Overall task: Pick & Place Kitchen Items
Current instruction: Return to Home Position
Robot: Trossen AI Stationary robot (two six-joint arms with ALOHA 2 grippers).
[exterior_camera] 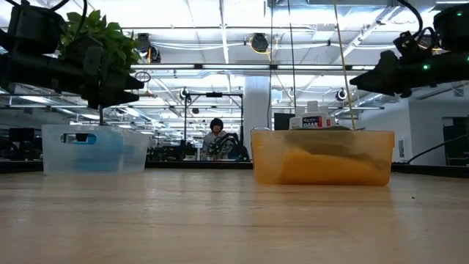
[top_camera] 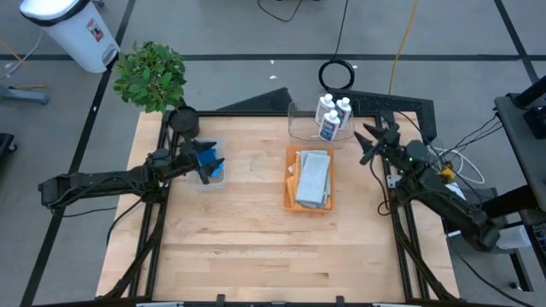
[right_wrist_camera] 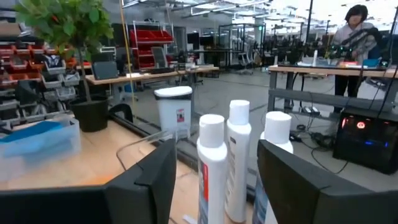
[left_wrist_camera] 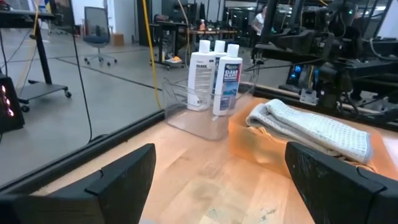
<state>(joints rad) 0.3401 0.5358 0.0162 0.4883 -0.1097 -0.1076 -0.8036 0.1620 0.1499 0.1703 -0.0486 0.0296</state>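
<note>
Three white bottles with blue labels (top_camera: pixel 333 115) stand upright in a clear bin (top_camera: pixel 299 128) at the table's far edge. My right gripper (top_camera: pixel 368 141) is open just right of them, raised above the table; in its wrist view (right_wrist_camera: pixel 216 155) the bottles (right_wrist_camera: pixel 230 162) stand ahead between the fingers, apart from them. Blue sponges (top_camera: pixel 210 162) lie in a clear bin (exterior_camera: pixel 91 150) at the left. My left gripper (top_camera: pixel 205 160) hovers open and empty over that bin. A folded grey cloth (top_camera: pixel 313 177) lies in the orange tray (top_camera: pixel 290 192).
A green potted plant (top_camera: pixel 152 75) stands at the table's far left corner. A white waste bin (top_camera: pixel 72 30) stands on the floor beyond it. The near half of the wooden table (top_camera: pixel 256 256) is bare. A person stands far off in the room (exterior_camera: pixel 216 136).
</note>
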